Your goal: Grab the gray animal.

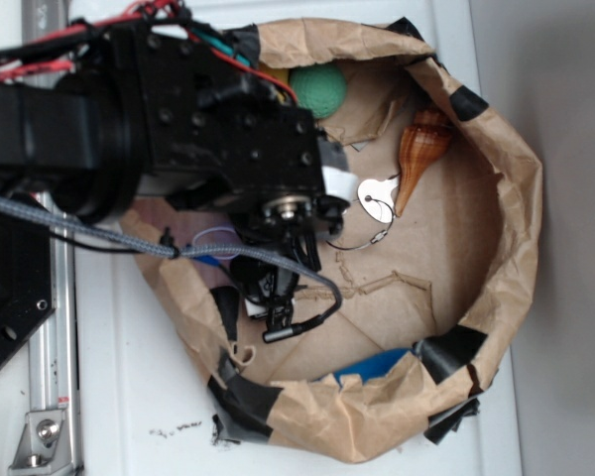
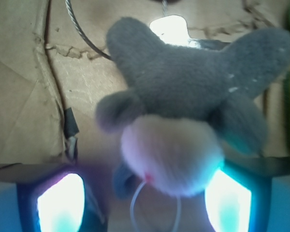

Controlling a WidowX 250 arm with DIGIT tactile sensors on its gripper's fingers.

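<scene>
Now the fingers (image 2: 60, 203) sit spread either side of the gray animal (image 2: 183, 106); plush may squirm out when squeezed.

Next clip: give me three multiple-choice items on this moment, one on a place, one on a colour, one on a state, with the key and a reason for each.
1. In the wrist view, where is the gray animal?
A. Between the two fingers
B. Outside the paper bin
C. On top of the ball

2. What colour is the ball?
A. Red
B. Green
C. White

3. How do the gripper jaws stand?
A. Shut tight with nothing between
B. Apart, with the toy's face in the gap
C. Out of view

Key:
1 A, the toy's pale face sits between the lit fingers.
2 B, the exterior view shows a green ball by the paper bin rim.
3 B, one finger shows each side of the face; contact cannot be told.
</scene>
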